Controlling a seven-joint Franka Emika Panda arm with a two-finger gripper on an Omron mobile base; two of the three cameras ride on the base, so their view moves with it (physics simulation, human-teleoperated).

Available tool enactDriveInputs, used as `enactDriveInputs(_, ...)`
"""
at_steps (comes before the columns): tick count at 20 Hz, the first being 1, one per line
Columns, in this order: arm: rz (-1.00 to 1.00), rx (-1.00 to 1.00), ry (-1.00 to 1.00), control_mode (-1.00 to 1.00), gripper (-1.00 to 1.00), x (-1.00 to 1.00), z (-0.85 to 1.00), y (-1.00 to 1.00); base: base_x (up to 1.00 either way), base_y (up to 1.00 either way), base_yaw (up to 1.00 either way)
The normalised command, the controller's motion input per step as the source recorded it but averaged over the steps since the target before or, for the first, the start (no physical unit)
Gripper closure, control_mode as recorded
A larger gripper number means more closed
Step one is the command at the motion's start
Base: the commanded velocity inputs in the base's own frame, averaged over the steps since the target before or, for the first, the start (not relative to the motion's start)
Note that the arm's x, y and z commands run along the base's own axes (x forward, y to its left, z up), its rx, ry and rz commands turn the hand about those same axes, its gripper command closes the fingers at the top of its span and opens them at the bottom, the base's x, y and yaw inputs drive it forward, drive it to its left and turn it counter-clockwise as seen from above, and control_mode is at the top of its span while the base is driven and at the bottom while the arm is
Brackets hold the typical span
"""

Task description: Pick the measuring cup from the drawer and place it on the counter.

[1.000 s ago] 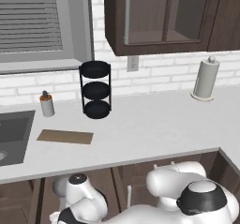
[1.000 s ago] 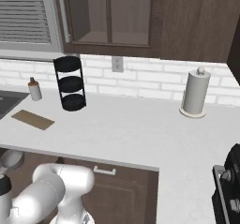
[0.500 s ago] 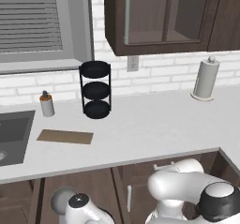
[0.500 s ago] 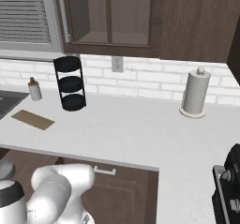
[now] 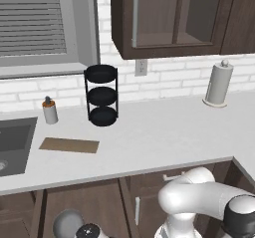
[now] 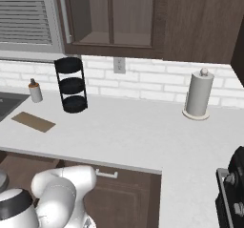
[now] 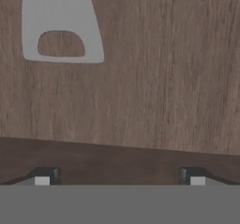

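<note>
The measuring cup (image 7: 62,28) showed only its flat grey handle end, with a cut-out hole, at the upper left of the hand view, lying on the brown wooden floor of the drawer (image 7: 154,78). The jaws (image 7: 119,176) stood released and wide, their tips at the lower left and lower right of that frame, apart from the handle.

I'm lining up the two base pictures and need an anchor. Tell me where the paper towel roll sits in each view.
Left base view: the paper towel roll stands far right on the counter, against the brick wall.
Right base view: it stands right of centre, at the wall.
Hand view: wood grain and a grey handle end, no roll.
Shared landmark: the black three-tier rack, left of the roll.
</note>
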Motion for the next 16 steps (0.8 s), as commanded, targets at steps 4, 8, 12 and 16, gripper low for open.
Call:
enactDriveInputs(4,0.00,0.00,0.00,-1.00,-1.00,0.03,0.27,-0.01,0.00,0.00,0.00)
enactDriveInputs(8,0.02,0.03,-0.08,-1.00,-1.00,0.13,0.54,-0.02,0.00,0.00,0.00)
enactDriveInputs(12,0.01,0.06,-0.12,-1.00,-1.00,0.17,0.50,-0.09,0.00,0.00,0.00)
enactDriveInputs(16,0.00,0.06,-0.12,-1.00,-1.00,0.33,0.46,-0.11,0.00,0.00,0.00)
